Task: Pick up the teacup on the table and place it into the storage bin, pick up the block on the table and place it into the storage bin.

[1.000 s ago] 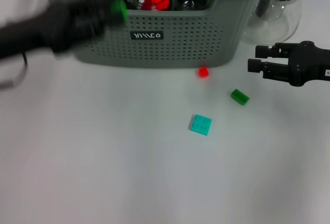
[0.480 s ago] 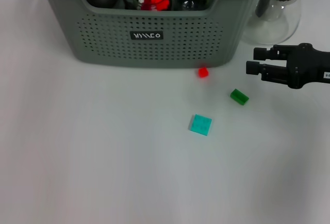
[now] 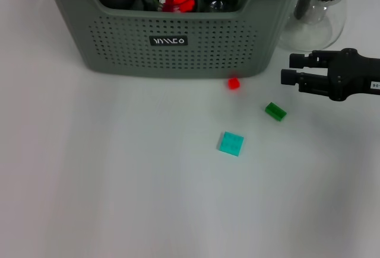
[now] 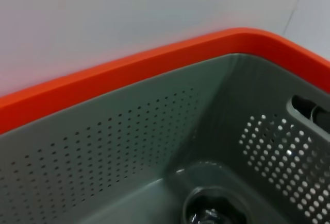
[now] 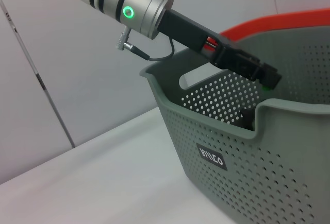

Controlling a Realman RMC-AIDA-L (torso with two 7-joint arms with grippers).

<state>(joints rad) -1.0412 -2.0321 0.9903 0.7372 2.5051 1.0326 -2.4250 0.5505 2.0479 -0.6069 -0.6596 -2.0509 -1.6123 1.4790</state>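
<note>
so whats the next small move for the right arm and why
Probably swing the right gripper down toward the green block, the nearest loose block. Its fingers look open, it hovers off to the right of that block, and red and teal blocks lie on the table outside the storage bin.

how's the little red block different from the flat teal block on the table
The small red cube-like block is much smaller than the flat square teal block. The red block sits close by the front wall of the grey-green perforated storage bin; the teal block lies farther out on the white table. Both rest loose on the table, untouched by any gripper.
</note>
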